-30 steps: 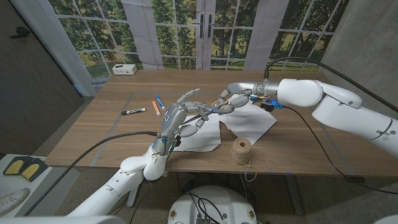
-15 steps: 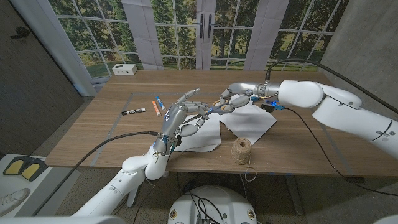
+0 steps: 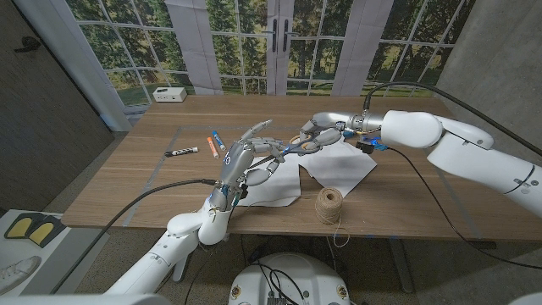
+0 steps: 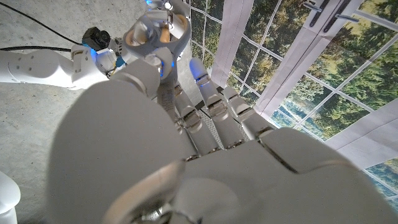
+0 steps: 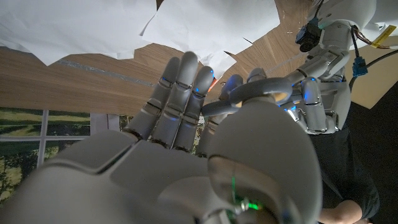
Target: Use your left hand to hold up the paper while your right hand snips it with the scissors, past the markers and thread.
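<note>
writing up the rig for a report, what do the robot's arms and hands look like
Both arms have smooth, glossy white rounded shells. The left hand and right hand are silver-grey metal with segmented fingers and small blue lights between the segments. A black cable runs along the left arm, and another loops over the right arm to a wrist with blue and orange connectors.

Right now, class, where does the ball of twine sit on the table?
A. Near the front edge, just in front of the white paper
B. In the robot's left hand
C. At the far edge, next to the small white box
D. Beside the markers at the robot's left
A: in the head view the ball of twine stands near the table's front edge, just in front of the white paper, well away from the markers.
</note>
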Controlling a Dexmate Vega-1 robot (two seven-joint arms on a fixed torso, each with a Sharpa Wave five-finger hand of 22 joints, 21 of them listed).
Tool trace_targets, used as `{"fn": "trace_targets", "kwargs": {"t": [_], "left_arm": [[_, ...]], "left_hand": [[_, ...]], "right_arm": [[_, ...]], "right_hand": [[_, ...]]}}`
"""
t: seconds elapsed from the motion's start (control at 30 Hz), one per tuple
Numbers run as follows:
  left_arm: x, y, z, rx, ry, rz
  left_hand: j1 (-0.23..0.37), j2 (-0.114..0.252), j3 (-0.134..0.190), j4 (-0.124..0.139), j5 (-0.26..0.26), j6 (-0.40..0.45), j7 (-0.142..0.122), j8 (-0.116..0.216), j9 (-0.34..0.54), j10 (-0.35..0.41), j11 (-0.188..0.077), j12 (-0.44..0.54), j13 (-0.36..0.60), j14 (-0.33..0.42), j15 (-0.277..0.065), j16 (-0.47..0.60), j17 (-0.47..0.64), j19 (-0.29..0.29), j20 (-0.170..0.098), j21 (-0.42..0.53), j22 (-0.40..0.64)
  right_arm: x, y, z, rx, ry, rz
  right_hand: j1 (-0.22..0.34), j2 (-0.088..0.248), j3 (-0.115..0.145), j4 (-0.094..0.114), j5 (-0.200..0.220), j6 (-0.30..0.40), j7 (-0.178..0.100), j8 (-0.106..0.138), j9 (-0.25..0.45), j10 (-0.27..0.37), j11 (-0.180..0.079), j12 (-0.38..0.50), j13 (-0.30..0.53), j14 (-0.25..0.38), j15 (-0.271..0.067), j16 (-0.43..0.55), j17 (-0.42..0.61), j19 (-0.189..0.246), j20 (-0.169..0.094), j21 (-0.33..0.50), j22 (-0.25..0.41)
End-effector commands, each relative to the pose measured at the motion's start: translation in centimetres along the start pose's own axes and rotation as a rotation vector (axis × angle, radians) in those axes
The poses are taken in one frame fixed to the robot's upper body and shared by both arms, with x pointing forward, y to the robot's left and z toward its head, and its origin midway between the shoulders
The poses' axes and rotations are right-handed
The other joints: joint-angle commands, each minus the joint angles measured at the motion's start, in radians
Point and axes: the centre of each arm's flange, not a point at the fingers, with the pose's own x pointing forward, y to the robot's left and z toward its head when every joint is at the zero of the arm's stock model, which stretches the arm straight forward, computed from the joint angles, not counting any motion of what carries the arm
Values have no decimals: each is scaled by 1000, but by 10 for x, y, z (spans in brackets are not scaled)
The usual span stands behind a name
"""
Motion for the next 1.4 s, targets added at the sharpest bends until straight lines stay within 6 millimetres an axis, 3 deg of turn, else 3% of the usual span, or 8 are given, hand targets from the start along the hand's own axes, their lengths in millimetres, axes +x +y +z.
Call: {"fn": "trace_targets", "kwargs": {"t": [0.03, 0.53, 0.77, 0.93, 1.1, 1.27, 1.3, 1.4], "left_arm": [[-2, 0, 0, 1, 5, 8], [-9, 1, 0, -1, 23, 36], [-12, 3, 1, 1, 19, 36], [-14, 7, 2, -2, 17, 48], [-18, 9, -1, 4, 28, 44], [-21, 11, -1, 3, 42, 59], [-21, 11, -1, 2, 45, 64], [-22, 12, -2, -2, 54, 75]], "left_hand": [[5, 14, 3, 5, 2, 5, -10, 7, 4, 105, 11, 8, 135, 10, -78, 2, 0, 9, -137, 2, 3], [-40, -1, -6, 12, -49, -7, -4, -57, -40, 98, 12, -51, 28, -30, -76, -6, -4, 13, -141, 1, 2], [-242, -48, -72, -33, -72, -138, -33, -342, -28, -76, 3, -60, -41, -182, -69, -4, -6, 15, -151, -2, 1], [-278, -45, -289, -37, 1, -172, -39, -511, -3, -158, 2, -59, -42, -245, -67, -3, -6, 18, -155, -2, 1], [-271, -34, -458, -22, 28, -182, -41, -583, -7, -189, 1, -61, -43, -283, -65, -4, -7, 24, -157, -3, 0], [-222, 30, -880, 30, 115, -330, -43, -634, 11, -366, 1, -64, -45, -400, -62, -4, -7, 32, -162, -2, 1], [-163, 82, -1043, 64, 140, -361, -43, -628, 14, -406, 1, -61, -44, -426, -64, -2, -7, 34, -161, -2, 0], [-138, 76, -1073, 111, 161, -396, -43, -629, 15, -437, 1, -62, -45, -446, -61, -2, -7, 36, -162, -2, 1]], "right_arm": [[0, -1, -2, 18, -9, 1], [0, 2, 1, 7, -5, 17], [1, 3, 1, 12, -2, 25], [1, 2, 2, 11, -3, 24], [1, 1, 2, 22, -1, 40], [2, 1, 2, 17, 9, 47], [2, 0, 2, 20, 9, 46], [2, 0, 1, 25, 11, 41]], "right_hand": [[37, 22, 83, 75, -5, 306, 289, 311, 151, 85, -71, -5, -8, -2, -109, 20, -16, -16, -83, 62, 64], [44, 15, 78, 66, -5, 319, 286, 272, 122, 93, -66, -22, -38, -12, -110, 49, -60, -31, -86, 103, 53], [56, 11, 74, 54, -3, 340, 298, 239, 76, 111, -58, -18, -45, -13, -110, 68, -79, -14, -99, 135, 43], [57, 11, 72, 52, -2, 339, 290, 224, 59, 111, -58, -20, -49, -12, -110, 80, -85, -20, -99, 146, 38], [57, 12, 67, 52, -2, 344, 298, 229, 74, 110, -55, -17, -46, -15, -110, 91, -103, -26, -98, 164, 29], [56, 13, 64, 52, -1, 347, 296, 226, 75, 111, -60, -16, -45, -16, -109, 103, -110, -34, -95, 175, 23], [55, 13, 64, 52, -1, 347, 295, 223, 71, 112, -57, -15, -45, -16, -109, 105, -111, -36, -96, 177, 22], [55, 13, 62, 52, -1, 348, 295, 225, 77, 112, -58, -16, -48, -17, -109, 110, -117, -39, -94, 184, 19]]}}
